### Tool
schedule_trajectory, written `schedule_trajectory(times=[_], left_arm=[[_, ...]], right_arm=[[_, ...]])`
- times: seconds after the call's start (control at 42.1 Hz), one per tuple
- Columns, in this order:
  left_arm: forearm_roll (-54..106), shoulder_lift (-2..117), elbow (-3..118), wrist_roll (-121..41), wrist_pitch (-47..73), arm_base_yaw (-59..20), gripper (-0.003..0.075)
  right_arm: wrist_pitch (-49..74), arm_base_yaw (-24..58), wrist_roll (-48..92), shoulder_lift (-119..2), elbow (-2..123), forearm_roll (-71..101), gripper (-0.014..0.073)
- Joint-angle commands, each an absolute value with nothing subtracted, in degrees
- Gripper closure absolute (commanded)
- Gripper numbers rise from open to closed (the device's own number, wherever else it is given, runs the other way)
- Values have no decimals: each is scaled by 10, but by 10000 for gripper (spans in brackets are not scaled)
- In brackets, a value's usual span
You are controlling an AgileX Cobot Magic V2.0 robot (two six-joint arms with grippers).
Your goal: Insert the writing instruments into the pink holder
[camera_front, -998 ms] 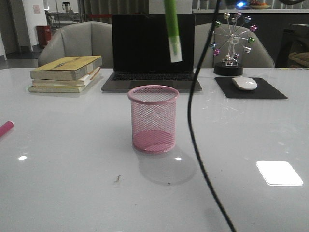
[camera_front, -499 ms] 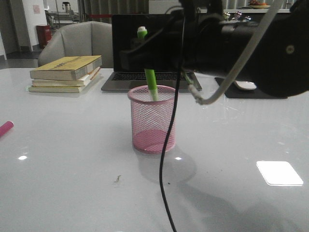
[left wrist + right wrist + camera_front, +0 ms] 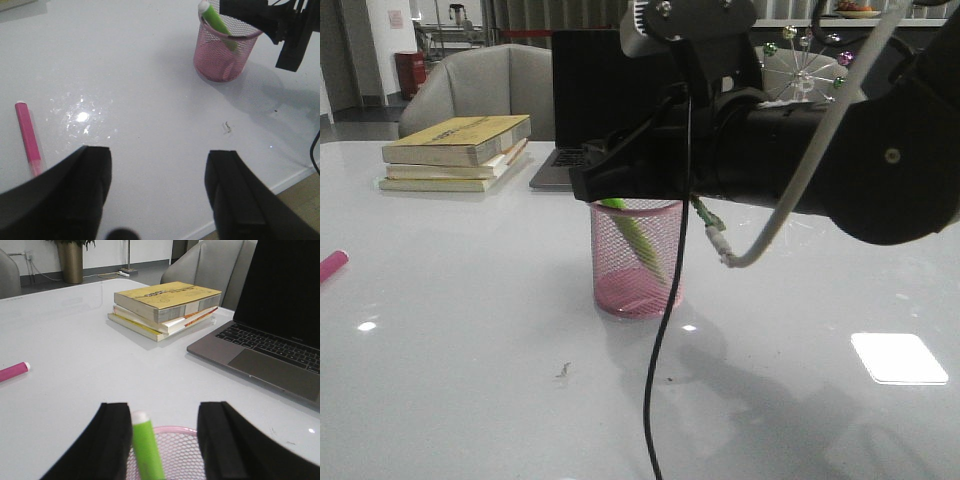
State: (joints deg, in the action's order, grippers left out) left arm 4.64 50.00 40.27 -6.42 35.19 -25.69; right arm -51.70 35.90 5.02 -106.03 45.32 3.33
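Observation:
The pink holder (image 3: 638, 262) stands mid-table, in front of the laptop. The green pen (image 3: 646, 246) leans inside it, its white tip just above the rim (image 3: 204, 7). My right gripper (image 3: 165, 411) hovers right over the holder's rim (image 3: 176, 431), open. The green pen (image 3: 147, 446) stands between the fingers, close against one of them. The magenta pen (image 3: 330, 267) lies flat at the table's left edge. My left gripper (image 3: 160, 156) is open and empty above the near table. The magenta pen (image 3: 28, 138) is off to one side of it and the holder (image 3: 224, 52) farther ahead.
A stack of books (image 3: 458, 150) lies back left. The laptop (image 3: 280, 332) sits behind the holder. A Ferris-wheel ornament (image 3: 807, 66) shows past my right arm (image 3: 800, 160). A black cable (image 3: 665, 330) hangs in front of the holder. The table's near edge (image 3: 300, 175) is close.
The green pen came down from high above the holder and sank into it. My right arm lowered over the rim, and its jaws now stand apart around the pen.

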Motion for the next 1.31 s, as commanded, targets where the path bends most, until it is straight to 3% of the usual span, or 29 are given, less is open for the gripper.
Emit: schedule_trajectory(times=[0.0,0.119,0.451,0.879,0.998,1.283], left_arm=[[49,497,419,-64,309,-261,266],[49,497,419,-64,309,-261,266],[49,497,419,-64,309,-261,266],[49,497,419,-64,310,-261,266],[49,497,419,-64,310,-261,266],[49,497,419,-50,314,-261,255]], right_arm=[[-535,360,56,-1006,468,29,137],[-432,360,56,-932,469,29,137],[23,359,56,-668,470,29,139],[370,358,56,-464,469,21,176],[422,358,37,-435,457,0,207],[420,358,0,-413,430,-20,211]])
